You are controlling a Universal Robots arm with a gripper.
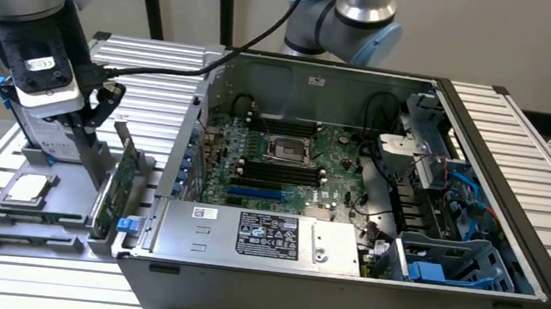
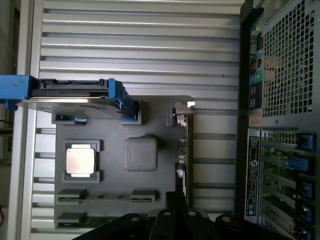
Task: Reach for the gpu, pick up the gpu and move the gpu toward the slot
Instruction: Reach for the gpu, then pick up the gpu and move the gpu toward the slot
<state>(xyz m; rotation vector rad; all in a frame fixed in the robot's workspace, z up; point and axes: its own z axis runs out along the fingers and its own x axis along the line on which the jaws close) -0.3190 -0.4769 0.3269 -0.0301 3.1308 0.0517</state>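
Ribbed aluminium slats make up the table (image 1: 542,146), with a grey parts tray (image 1: 13,233) at the exterior view's left and the open computer case (image 1: 343,293) just beside it. The gpu (image 1: 119,179) stands on edge in the tray's case-side holder, its silver bracket (image 2: 185,107) at one end. Your gripper (image 1: 93,156) hangs low, close against the card on the side away from the case (whether the fingers are apart or together I cannot tell). You are at the reach. Centre over the thin green edge, stay square to the board, and keep off the processor chip (image 1: 28,188) and the blue-framed hard drive (image 2: 75,95). Grip the bare board, not its bracket.
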